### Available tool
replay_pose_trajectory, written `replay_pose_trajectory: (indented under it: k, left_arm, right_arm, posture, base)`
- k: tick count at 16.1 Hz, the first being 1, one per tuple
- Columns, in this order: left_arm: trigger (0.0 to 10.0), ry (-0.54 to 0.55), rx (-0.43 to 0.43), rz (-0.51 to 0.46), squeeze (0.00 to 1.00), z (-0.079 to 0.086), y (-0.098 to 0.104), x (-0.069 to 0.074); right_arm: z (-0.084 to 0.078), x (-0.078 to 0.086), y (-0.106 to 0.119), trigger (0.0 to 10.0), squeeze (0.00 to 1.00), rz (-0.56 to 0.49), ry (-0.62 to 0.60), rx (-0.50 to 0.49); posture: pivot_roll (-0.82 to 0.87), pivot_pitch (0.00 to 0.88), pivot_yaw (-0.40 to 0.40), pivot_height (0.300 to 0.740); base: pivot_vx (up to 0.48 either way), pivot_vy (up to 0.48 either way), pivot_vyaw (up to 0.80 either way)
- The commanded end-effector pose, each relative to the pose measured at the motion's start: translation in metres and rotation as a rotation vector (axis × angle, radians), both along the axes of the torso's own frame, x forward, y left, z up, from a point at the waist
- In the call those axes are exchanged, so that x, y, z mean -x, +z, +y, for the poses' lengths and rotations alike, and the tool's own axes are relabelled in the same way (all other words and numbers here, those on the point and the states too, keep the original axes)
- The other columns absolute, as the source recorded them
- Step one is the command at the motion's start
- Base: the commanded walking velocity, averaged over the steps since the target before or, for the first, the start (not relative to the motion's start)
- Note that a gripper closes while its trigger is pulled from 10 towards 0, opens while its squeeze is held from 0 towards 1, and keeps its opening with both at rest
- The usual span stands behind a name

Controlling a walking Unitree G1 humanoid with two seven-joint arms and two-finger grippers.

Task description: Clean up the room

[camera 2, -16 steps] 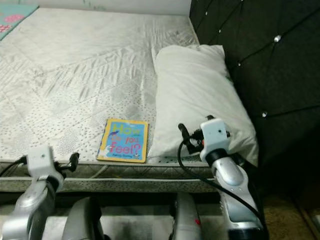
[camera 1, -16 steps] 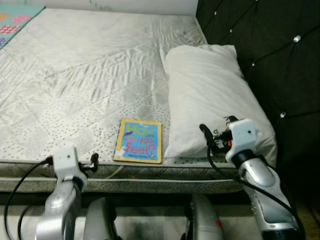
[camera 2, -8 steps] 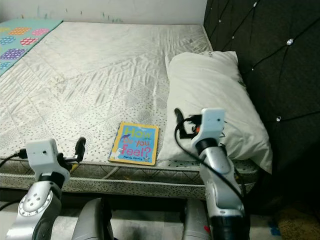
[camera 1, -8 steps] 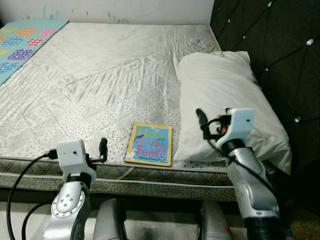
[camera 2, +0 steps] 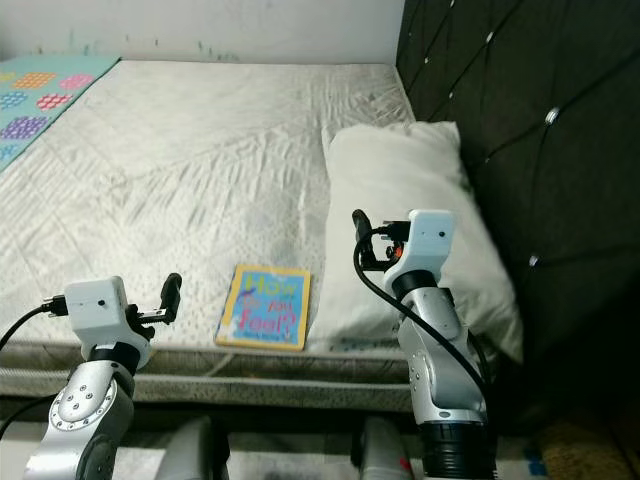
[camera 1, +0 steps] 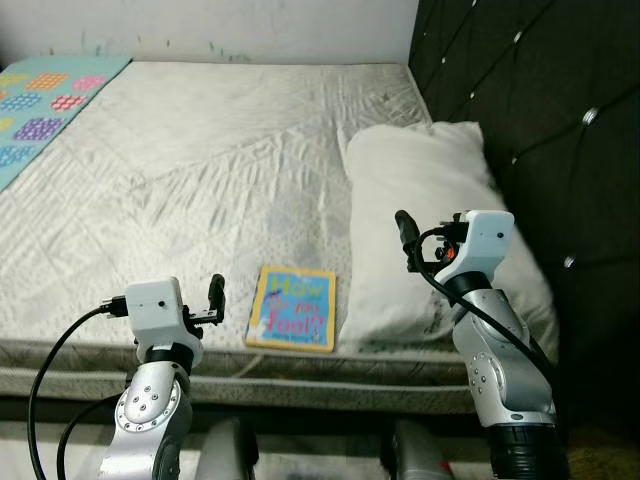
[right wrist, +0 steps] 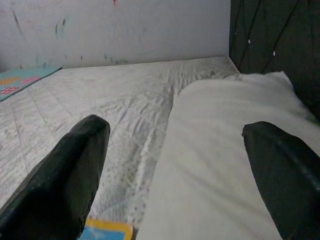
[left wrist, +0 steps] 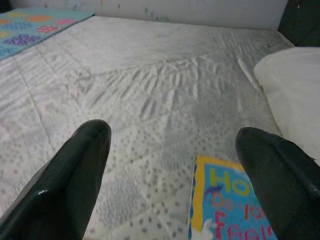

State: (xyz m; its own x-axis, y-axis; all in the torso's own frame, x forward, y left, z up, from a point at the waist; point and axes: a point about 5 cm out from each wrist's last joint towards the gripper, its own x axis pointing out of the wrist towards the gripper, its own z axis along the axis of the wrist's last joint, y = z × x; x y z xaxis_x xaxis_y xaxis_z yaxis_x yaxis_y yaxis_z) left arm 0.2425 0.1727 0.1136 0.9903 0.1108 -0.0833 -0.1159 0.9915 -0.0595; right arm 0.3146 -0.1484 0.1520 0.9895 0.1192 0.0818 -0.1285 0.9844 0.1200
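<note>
book (camera 1: 292, 308): flat on bed (camera 1: 180, 170), just right of left gripper (left wrist: 175, 165), fingers spread, empty. thin, stiff, light; likely best pinched at near edge. right gripper (right wrist: 175, 170) spread over pillow (camera 1: 420, 230).

Wide bed (camera 1: 200, 180) w/ pale grey quilted mattress, dotted pattern, creased in diagonal folds. Black tufted headboard (camera 1: 520, 90) w/ shiny buttons runs along the robot's right side. Plain white wall (camera 1: 200, 25) behind the far edge — a few small marks low down. Teal patterned blanket w/ coloured shapes (camera 1: 40, 100) at far left corner. Light even, soft.
</note>
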Motion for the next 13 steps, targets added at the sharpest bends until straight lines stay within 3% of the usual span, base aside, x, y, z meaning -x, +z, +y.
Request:
replay_pose_trajectory:
  k: [1, 4, 10, 13]
  left_arm:
    - [10.0, 0.013, -0.009, -0.009, 0.00, 0.0025, 0.0015, -0.0021]
    - [10.0, 0.010, -0.012, -0.015, 0.00, 0.0025, 0.0026, -0.0056]
    - [10.0, -0.004, -0.015, -0.024, 0.00, 0.0007, 0.0048, -0.0106]
    - [10.0, -0.006, -0.022, -0.020, 0.00, 0.0022, 0.0035, -0.0106]
  right_arm:
    - [0.0003, -0.0036, 0.0045, 10.0, 0.00, -0.009, 0.000, -0.011]
    - [0.0004, -0.0041, 0.0053, 10.0, 0.00, -0.015, 0.000, -0.008]
    - [-0.0013, -0.0021, 0.0030, 10.0, 0.00, -0.010, -0.003, -0.003]
    - [-0.0059, 0.0019, -0.0028, 10.0, 0.00, 0.008, -0.020, 0.044]
  posture:
    - [-0.13, 0.000, 0.015, 0.705]
    - [-0.14, 0.000, 0.019, 0.740]
    - [-0.14, 0.000, 0.028, 0.740]
    - [-0.14, 0.000, 0.031, 0.740]
  base:
    - [0.000, 0.000, 0.00]
    - [0.000, 0.000, 0.00]
    - [0.000, 0.000, 0.00]
    - [0.000, 0.000, 0.00]
